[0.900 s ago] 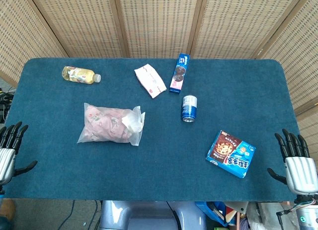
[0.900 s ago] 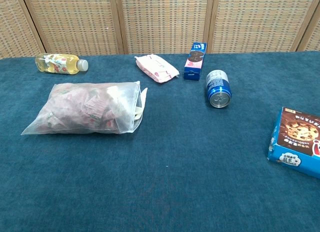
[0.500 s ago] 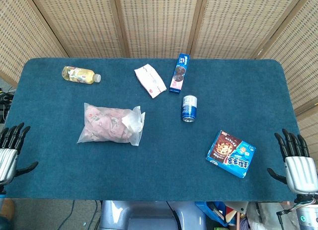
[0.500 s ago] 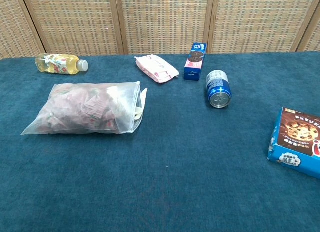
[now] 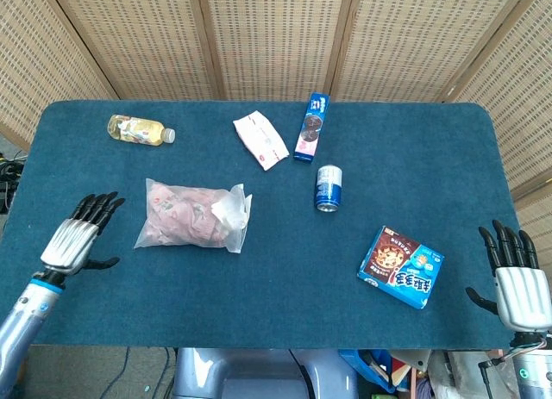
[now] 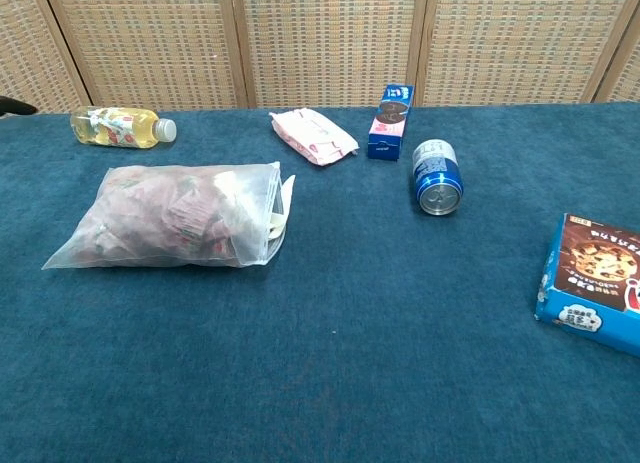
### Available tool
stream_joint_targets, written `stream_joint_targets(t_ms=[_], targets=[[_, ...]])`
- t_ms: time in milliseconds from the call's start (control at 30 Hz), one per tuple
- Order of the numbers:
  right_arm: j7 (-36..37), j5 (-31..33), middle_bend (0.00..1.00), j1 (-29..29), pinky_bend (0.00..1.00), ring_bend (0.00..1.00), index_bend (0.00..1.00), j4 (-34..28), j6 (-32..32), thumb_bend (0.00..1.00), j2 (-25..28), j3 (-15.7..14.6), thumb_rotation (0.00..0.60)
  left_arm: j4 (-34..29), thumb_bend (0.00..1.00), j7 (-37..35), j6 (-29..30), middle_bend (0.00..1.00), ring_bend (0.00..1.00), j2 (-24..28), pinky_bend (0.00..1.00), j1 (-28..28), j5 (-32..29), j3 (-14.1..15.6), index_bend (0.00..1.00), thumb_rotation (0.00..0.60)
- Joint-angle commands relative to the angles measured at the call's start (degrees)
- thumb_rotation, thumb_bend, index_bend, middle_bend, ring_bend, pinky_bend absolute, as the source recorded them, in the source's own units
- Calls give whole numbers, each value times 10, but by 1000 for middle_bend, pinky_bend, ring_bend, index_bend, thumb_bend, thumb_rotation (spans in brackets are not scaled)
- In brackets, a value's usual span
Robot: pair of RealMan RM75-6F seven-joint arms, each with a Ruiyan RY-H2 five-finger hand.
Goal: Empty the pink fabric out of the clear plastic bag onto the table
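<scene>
A clear plastic bag [image 5: 197, 216] lies flat on the blue table, left of centre, stuffed with pink patterned fabric [image 5: 177, 213]. Its opening faces right, where a white fold pokes out [image 6: 282, 205]. The chest view shows the bag [image 6: 170, 218] and the fabric [image 6: 140, 213] at the left. My left hand [image 5: 79, 238] hovers over the table just left of the bag, fingers spread, holding nothing. My right hand [image 5: 515, 278] stays off the table's right front corner, fingers spread and empty. Only a dark fingertip [image 6: 12, 106] shows at the chest view's left edge.
A yellow drink bottle [image 5: 138, 130] lies at the back left. A pink-white packet [image 5: 260, 140] and a blue biscuit box [image 5: 311, 127] sit at the back centre. A blue can [image 5: 328, 189] lies right of the bag. A cookie box [image 5: 401, 266] rests near the right front.
My left hand has come down from the table's left front corner and moved right and forward, over the table beside the bag. The right hand has barely shifted. The bag has not moved.
</scene>
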Motion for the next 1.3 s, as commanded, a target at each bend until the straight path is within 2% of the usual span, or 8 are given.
stream_joint_targets(t_ms=[33,500,900,967,1033,1100,1167,1300], targets=[[-3,8,0,2,0,0,0,1,-4,0,-1,3,600,39,148,-22,-79,0,0,-37,0,-62,-12,-15,0,600],[19,59,0,8,0,0,0,29,-30,0,-3,22,600,142,144,-17,-214,0,0,-129,0,-162,-62,-26,0,600],[21,79,0,7,0,0,0,42,-36,0,-4,27,600,229,146,-52,-242,0,0,-203,3,-203,-66,-19,0,600],[21,81,0,7,0,0,0,43,-37,0,-5,27,600,241,146,-55,-247,7,12,-214,75,-207,-69,-18,0,600],[22,81,0,7,0,0,0,44,-37,0,-5,27,600,249,147,-62,-249,84,89,-222,200,-210,-73,-18,12,600],[24,82,0,7,0,0,0,44,-38,0,-5,27,600,252,147,-75,-251,230,221,-227,334,-212,-76,-20,98,600],[25,82,0,7,0,0,0,44,-38,0,-4,27,600,252,147,-92,-250,387,356,-229,452,-213,-77,-21,280,600],[25,82,0,8,0,0,0,45,-39,0,-4,27,600,263,156,-116,-216,522,479,-238,543,-210,-65,-20,477,600]])
